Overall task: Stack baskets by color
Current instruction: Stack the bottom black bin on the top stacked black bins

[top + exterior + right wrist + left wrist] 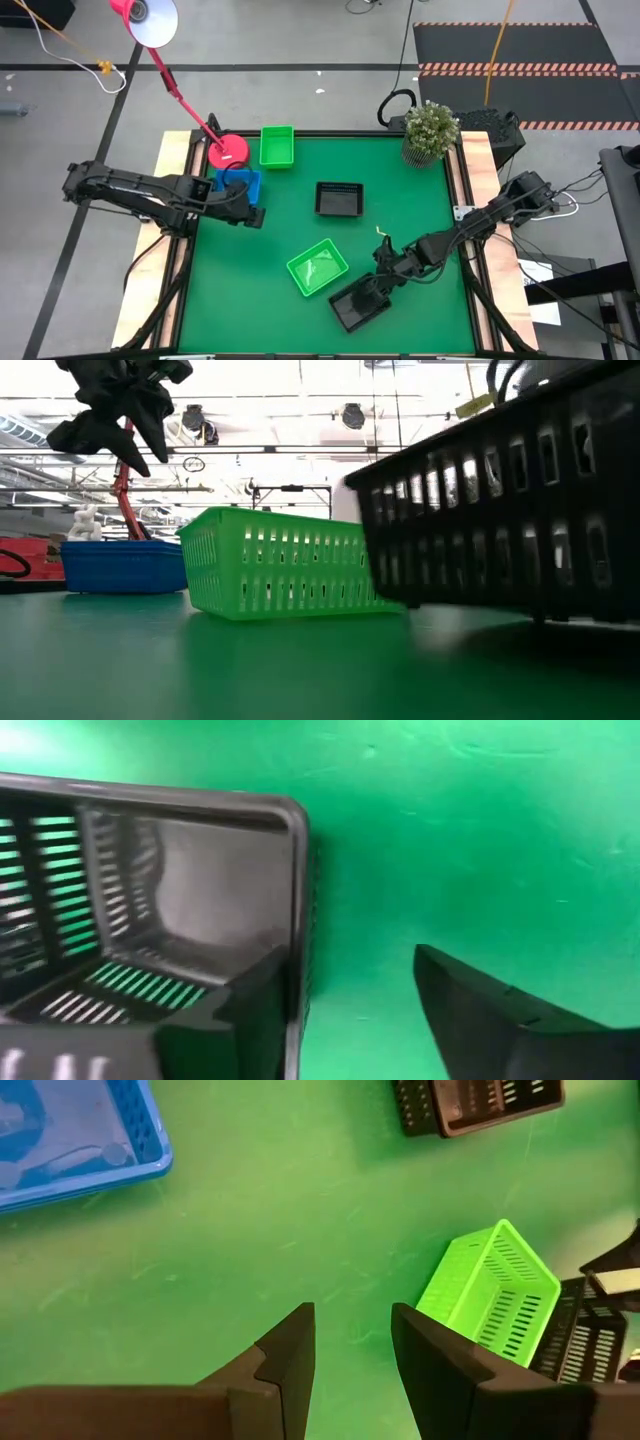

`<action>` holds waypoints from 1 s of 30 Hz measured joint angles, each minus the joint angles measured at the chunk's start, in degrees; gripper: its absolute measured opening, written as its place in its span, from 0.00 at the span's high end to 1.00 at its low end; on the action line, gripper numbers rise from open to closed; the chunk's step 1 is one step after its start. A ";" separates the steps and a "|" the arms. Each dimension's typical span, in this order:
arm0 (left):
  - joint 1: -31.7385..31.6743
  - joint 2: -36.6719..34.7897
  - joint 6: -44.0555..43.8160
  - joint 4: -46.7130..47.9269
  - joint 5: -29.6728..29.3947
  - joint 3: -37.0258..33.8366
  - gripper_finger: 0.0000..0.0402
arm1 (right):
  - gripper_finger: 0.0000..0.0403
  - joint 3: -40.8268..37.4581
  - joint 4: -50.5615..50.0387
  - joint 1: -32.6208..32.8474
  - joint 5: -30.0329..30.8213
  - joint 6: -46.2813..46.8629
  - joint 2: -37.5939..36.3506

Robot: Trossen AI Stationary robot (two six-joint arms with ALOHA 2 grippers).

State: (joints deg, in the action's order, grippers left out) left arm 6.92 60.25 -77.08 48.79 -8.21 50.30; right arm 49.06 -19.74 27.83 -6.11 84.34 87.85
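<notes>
A black basket (356, 306) is tipped, partly raised off the green mat, near the front edge, filling the right of the low view (510, 500). My right gripper (378, 287) is open astride one of its end walls. My left gripper (254, 212) hangs open over bare mat beside a blue basket (240, 185), with nothing between its fingers (290, 1350). A green basket (318, 268) rests on its bottom left of the black one. Another black basket (339, 198) sits mid-table, and another green one (277, 146) is at the far edge. My right gripper (350, 960) comes slanting down from the table's right. One finger (250, 1010) is inside the black basket, close to its end wall (298, 890). The other finger (500, 1010) is outside, with mat showing between it and the wall. Whether the inner finger touches the wall, I cannot tell.
A pink lamp base (228, 152) stands at the far left beside the blue basket, its arm slanting up and away to the left. A potted plant (431, 130) stands at the far right corner. Wooden strips (470, 180) edge the mat at left and right.
</notes>
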 joint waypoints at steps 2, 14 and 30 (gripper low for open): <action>0.00 0.08 -0.04 -0.16 0.02 0.00 0.67 | 0.55 -1.06 0.58 0.00 -0.02 0.29 0.00; -0.02 0.07 1.02 -2.01 -0.44 0.00 0.67 | 0.83 -2.46 3.36 0.00 0.02 1.72 -0.11; 5.21 0.09 0.91 -1.85 -0.11 0.00 0.67 | 1.00 -2.51 7.95 -0.33 -0.99 8.82 -7.48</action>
State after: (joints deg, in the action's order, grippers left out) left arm 12.12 60.34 -76.17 46.94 -8.31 50.30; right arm 46.54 -11.79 27.50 -7.10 93.16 80.37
